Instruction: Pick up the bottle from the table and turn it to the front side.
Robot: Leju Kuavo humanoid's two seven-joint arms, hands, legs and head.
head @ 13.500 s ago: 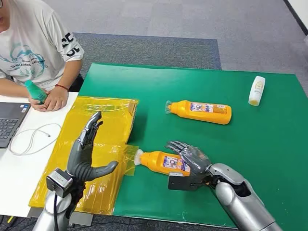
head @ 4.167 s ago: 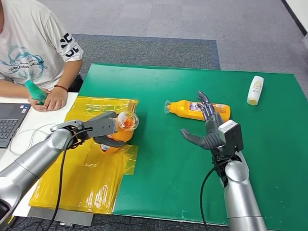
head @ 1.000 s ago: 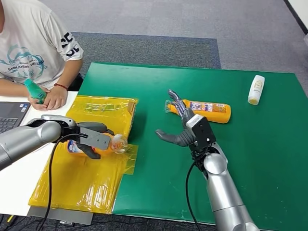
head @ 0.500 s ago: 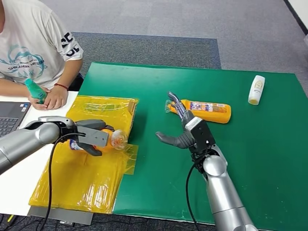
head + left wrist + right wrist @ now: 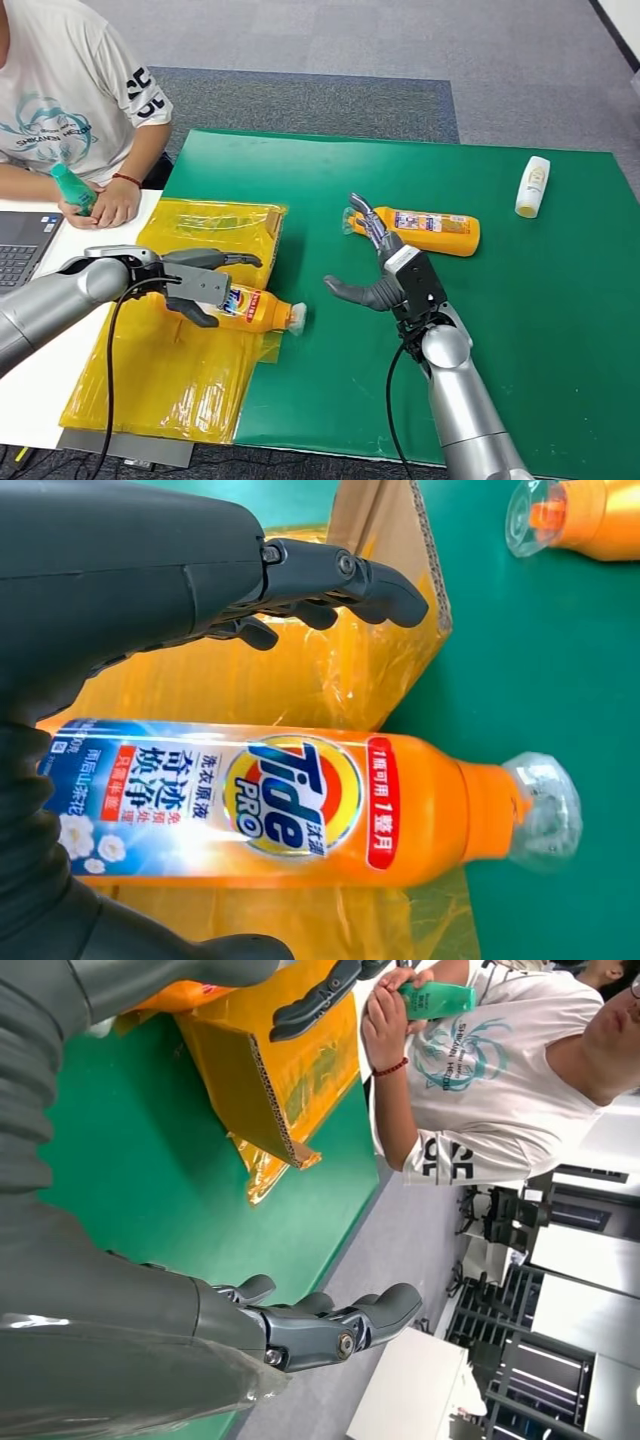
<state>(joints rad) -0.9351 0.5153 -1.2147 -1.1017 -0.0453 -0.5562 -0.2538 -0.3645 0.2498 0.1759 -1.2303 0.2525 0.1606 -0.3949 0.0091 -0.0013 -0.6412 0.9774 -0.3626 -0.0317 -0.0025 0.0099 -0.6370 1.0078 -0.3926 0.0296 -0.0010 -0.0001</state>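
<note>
At the left edge of the counter a person point(image 5: 72, 90) in a white printed shirt sat with a small green bottle point(image 5: 73, 190) in one hand, beside a laptop point(image 5: 19, 255) and a white cable point(image 5: 64, 290) on a white surface.

Just to the right, a yellow taped cardboard sheet point(image 5: 189, 380) overlapped the left edge of the green counter point(image 5: 528, 330). The left hand point(image 5: 198, 285) was over this sheet, its fingers point(image 5: 332, 575) spread above the orange Tide bottle point(image 5: 256, 308) and its thumb beneath. From the left wrist view the fingers did not press the bottle, so whether they gripped it or merely bracketed it could not be told. The bottle lay on its side across the right edge of the yellow sheet, front label facing up, its clear cap pointing right and reaching onto the green surface.

Near the middle of the counter the right hand point(image 5: 377, 275) hung above the green surface with fingers apart and thumb stretched to the left, holding nothing. Just behind it, a second orange bottle point(image 5: 423, 230) lay on its side, cap pointing left, with the fingertips high above the cap end.

Towards the far right corner of the counter lay a small white bottle point(image 5: 533, 186), well apart from everything else.
</note>
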